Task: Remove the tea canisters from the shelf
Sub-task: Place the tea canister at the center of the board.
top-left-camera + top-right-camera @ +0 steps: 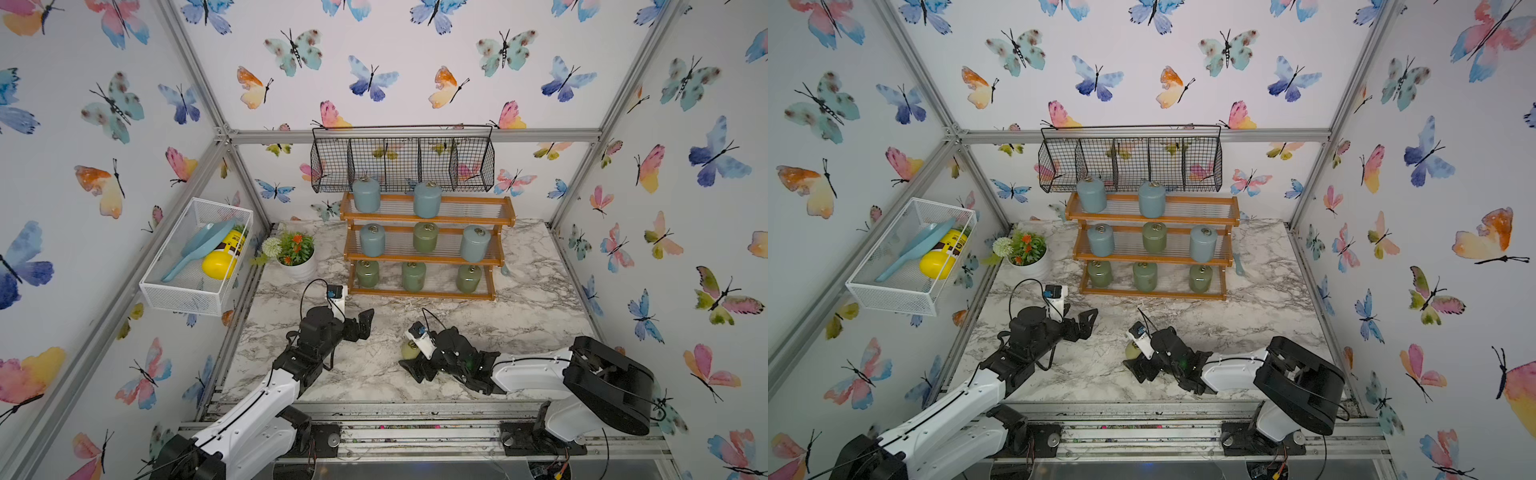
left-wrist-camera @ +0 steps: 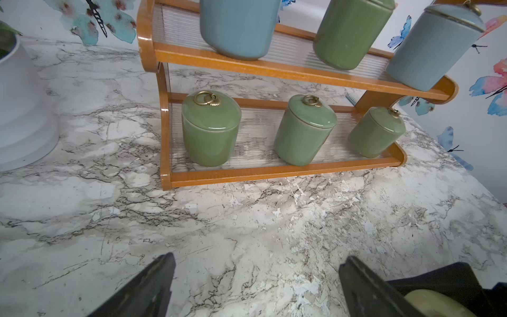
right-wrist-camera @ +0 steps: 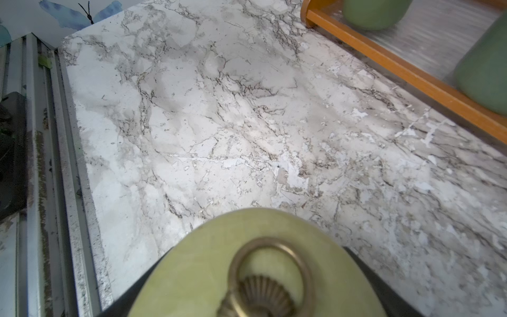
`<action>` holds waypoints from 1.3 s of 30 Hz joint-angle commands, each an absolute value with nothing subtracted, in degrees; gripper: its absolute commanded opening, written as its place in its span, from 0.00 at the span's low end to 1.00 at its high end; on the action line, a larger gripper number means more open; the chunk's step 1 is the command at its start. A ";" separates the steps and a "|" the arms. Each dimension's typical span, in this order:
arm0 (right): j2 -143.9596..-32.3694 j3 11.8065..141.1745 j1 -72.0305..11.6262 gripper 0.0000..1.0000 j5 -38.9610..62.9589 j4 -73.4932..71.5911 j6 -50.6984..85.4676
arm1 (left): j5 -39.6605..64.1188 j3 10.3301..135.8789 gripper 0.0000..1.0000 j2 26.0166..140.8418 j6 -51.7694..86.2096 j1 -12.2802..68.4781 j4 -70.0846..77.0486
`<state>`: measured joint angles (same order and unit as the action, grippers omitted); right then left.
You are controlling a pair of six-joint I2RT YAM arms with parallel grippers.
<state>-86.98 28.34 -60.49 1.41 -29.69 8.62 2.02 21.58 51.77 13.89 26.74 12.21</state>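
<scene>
Only one is off the shelf point(image 1: 428, 217) so far, I think: the pale canister point(image 1: 408, 350) is in front of it and well apart, low at the worktop point(image 1: 519, 332), and the right fingers point(image 1: 415, 371) are clenched on its body; whether its base touches the worktop, I cannot tell; the left fingers point(image 2: 149, 288) are spread wide and hold nothing, near the bottom tier; eight stand on the shelf: four blue canisters point(image 1: 366, 195), two on the top tier and two at the ends of the middle one, and four green canisters point(image 2: 211, 129), one in the middle tier and three at the bottom; so most of the work is left.
</scene>
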 commanded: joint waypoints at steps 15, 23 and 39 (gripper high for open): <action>-86.63 27.47 -61.70 0.84 -1.05 -32.26 10.01 | 0.46 20.40 0.98 50.62 12.04 26.95 13.44; -85.87 27.11 -61.70 0.89 -1.34 -31.73 10.22 | 0.45 20.30 0.98 50.39 11.92 26.85 13.36; -80.92 27.32 -61.81 1.00 -1.85 -26.46 10.38 | -0.38 21.30 0.99 48.83 10.57 26.82 10.78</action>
<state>-83.33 27.59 -61.49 -0.64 -28.58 9.85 1.04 20.67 50.13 11.70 26.74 12.38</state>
